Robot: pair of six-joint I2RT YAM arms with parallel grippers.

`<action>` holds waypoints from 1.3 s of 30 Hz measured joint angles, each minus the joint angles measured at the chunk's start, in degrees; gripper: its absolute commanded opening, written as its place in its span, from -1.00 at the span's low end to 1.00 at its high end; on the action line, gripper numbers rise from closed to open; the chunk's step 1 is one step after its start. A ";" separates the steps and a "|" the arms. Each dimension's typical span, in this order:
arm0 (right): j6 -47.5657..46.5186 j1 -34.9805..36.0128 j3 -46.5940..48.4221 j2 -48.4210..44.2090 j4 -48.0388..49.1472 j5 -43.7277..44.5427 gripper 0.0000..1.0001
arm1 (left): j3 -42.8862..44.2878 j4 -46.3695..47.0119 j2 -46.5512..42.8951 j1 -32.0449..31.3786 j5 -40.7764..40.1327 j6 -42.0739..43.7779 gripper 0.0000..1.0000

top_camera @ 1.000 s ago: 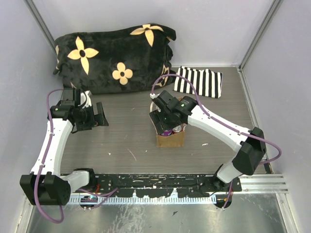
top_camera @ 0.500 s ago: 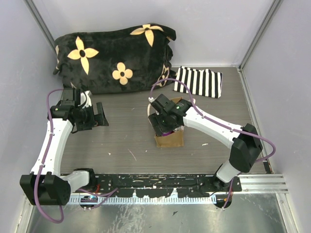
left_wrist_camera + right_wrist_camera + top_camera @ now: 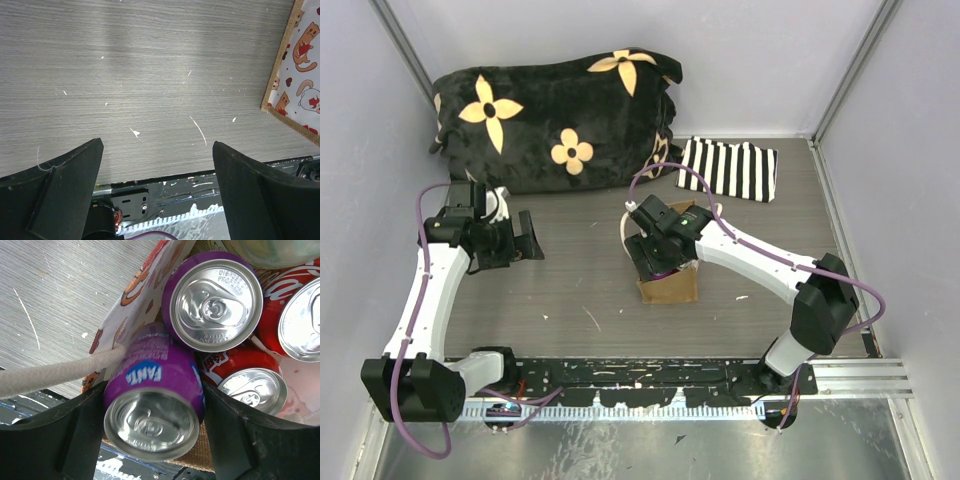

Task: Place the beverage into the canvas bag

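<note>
Because the bag (image 3: 672, 290) already holds several cans (image 3: 212, 300), the purple can (image 3: 152, 377) clamped in the right end effector (image 3: 156, 437) at its rim could, if released, lodge on them or roll onto the tabletop (image 3: 580, 290); the left end effector (image 3: 157, 185) gapes idle.
</note>
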 measured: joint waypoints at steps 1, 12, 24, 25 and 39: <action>0.02 0.00 0.00 0.00 0.04 -0.02 0.58 | 0.00 0.00 0.11 0.00 0.07 0.00 0.96; -0.07 0.00 0.17 -0.02 -0.04 0.35 0.67 | 0.00 0.02 0.81 0.00 0.79 0.00 0.96; -0.04 0.50 5.03 -1.09 -3.39 1.14 0.55 | 0.00 0.37 0.83 0.00 0.92 0.00 0.96; -0.02 0.57 5.57 -1.44 -3.48 1.16 0.50 | 0.00 0.37 0.83 0.00 0.92 0.00 0.96; 0.79 0.66 6.27 -2.80 -4.48 2.19 -0.62 | 0.00 0.37 0.83 0.00 0.94 0.00 0.96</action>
